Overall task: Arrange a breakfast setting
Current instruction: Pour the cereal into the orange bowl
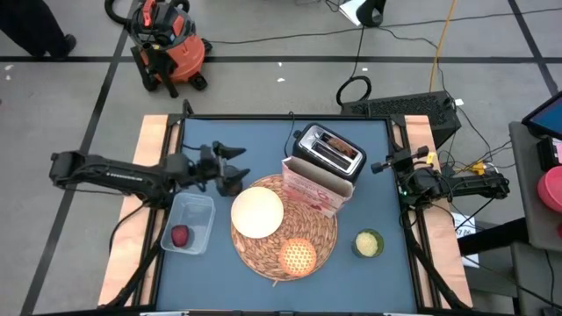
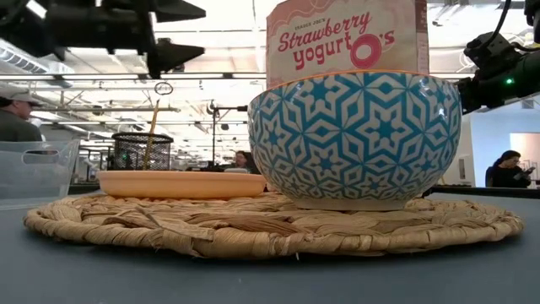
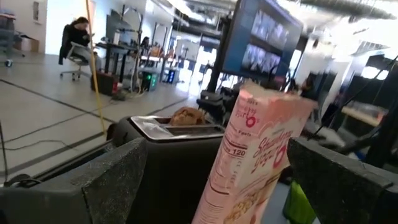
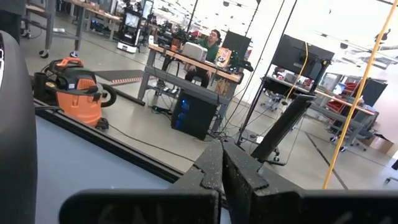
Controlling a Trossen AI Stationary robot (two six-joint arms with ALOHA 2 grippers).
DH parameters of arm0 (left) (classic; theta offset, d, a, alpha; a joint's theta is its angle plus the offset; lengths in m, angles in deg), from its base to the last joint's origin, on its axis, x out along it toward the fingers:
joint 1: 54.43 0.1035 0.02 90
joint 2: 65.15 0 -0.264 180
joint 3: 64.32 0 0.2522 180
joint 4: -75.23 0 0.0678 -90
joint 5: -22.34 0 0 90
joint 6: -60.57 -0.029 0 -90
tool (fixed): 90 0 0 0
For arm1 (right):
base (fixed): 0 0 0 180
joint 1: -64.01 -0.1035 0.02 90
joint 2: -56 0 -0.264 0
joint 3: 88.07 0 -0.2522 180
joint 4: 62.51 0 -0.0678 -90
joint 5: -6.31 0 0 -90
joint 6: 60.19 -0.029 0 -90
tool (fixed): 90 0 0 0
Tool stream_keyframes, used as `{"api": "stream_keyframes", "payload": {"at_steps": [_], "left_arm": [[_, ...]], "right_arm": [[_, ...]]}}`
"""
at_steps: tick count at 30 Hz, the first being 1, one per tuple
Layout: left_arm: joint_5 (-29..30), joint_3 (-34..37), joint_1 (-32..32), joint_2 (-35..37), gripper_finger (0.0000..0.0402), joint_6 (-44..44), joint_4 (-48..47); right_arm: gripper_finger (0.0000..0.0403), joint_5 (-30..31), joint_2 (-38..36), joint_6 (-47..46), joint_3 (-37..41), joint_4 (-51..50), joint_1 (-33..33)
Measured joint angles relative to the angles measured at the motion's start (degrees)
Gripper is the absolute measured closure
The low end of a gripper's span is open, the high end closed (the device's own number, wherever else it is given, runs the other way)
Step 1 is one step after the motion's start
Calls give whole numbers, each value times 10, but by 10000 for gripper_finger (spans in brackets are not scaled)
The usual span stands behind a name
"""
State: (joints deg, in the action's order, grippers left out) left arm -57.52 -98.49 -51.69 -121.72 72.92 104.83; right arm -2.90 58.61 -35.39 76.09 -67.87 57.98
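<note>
A round straw placemat [image 1: 320, 235] lies at the table's middle. On it stand a bowl [image 1: 257, 213], orange inside and blue-white patterned outside [image 2: 363, 139], a flat cream plate [image 1: 297, 256] and, at its far edge, the upright pink-white cereal box [image 1: 314, 186]. A dark-red fruit [image 1: 180, 236] lies in a clear plastic tub [image 1: 200, 211] left of the mat. My left gripper [image 1: 230, 168] is open and empty, above the table just left of the box; in its wrist view the box [image 3: 249, 162] stands ahead between the fingers. My right gripper [image 1: 384, 165] is shut and empty at the right edge. A black mesh cup shows behind the plate.
A black and silver toaster [image 1: 329, 154] with bread in it stands right behind the cereal box. A small green-yellow cup [image 1: 368, 243] stands right of the mat. People sit in the room beyond the table.
</note>
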Motion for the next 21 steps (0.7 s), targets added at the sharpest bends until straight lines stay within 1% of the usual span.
{"api": "stream_keyframes", "payload": {"at_steps": [4, 7, 9, 11, 13, 16, 18, 19, 21], "left_arm": [[-29, -30, 0, -50, 9, -16, -2], [-40, -46, 0, -83, 9, -29, -3], [-45, -53, 0, -103, 9, -34, -3], [-48, -59, 0, -121, 9, -38, -3], [-48, -63, 0, -137, 9, -47, -3], [-52, -66, 4, -153, 9, -59, -2], [-57, -66, 6, -161, 9, -61, -2], [-59, -66, 8, -165, 9, -61, -3], [-62, -66, 10, -170, 9, -61, -1]], "right_arm": [[403, 0, 0, 0, 0, 0, 0], [403, -1, 0, -1, 0, 3, 0], [403, -22, 0, -19, 0, 6, 0], [403, -64, 0, -77, 0, 5, 0], [403, -129, 0, -134, 0, 4, 0], [403, -247, 0, -171, 0, 4, 0], [403, -305, 0, -192, 0, 3, 0], [403, -320, 0, -197, 0, 3, 0], [403, -328, 0, -196, 0, 3, 0]]}}
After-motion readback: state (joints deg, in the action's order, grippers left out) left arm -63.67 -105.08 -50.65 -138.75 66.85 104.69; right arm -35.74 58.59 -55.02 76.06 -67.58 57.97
